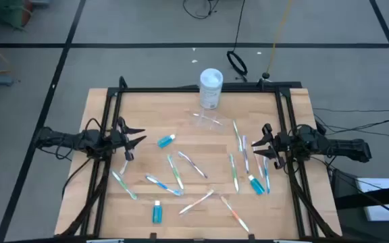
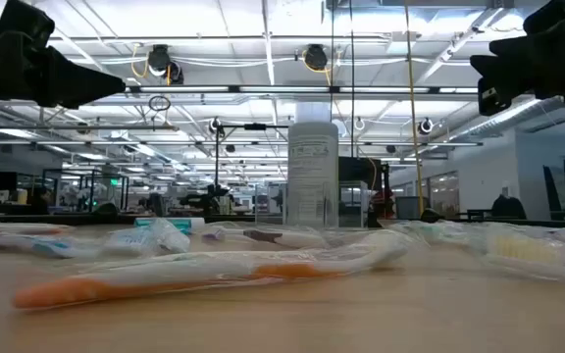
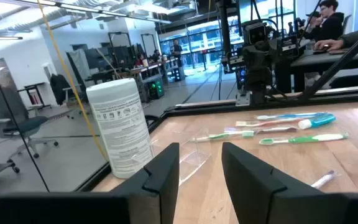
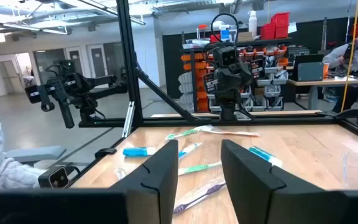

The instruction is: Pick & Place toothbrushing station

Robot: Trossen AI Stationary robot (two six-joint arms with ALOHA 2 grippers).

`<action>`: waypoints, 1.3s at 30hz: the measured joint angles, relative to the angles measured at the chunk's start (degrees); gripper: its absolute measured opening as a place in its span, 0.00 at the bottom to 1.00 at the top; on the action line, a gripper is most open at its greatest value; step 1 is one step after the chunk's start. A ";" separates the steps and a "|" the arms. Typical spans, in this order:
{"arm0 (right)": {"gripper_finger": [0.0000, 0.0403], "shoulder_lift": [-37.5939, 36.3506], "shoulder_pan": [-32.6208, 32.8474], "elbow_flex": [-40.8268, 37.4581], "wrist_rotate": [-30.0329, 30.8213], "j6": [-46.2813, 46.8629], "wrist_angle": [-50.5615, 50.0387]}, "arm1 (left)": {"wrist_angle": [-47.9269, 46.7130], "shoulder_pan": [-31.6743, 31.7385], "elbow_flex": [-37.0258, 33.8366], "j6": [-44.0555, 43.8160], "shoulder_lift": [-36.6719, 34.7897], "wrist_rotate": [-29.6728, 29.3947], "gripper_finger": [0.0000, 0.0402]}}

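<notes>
- Low view: nearest you lies an orange-handled brush [image 2: 194, 273], blurred. Behind it the white-capped container [image 2: 312, 175] stands upright. You cannot make out the holder here, and both arms are cut off at the top corners.
- High view: the clear holder [image 1: 210, 121] lies on the table [image 1: 181, 148] just in front of the container [image 1: 211, 88], faint and hard to trace. You can count three blue tubes [image 1: 165, 140] and roughly a dozen brushes, some overlapping. The left gripper [image 1: 138, 136] and right gripper [image 1: 258, 144] hover at opposite table edges.
- Left wrist view: your left gripper's fingers [image 3: 166, 171] stand parted with nothing between them; the holder [image 3: 194, 155] shows dimly beyond the gap, beside the container [image 3: 120, 127].
- Right wrist view: the right gripper's fingers [image 4: 163, 168] are parted likewise, gripping nothing. One tube is in plain sight on each side of the fingers.
</notes>
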 joint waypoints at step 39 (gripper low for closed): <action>0.28 0.00 0.00 0.00 0.00 -0.01 0.00 | 9.28 0.00 -0.01 -1.32 -0.01 0.08 0.32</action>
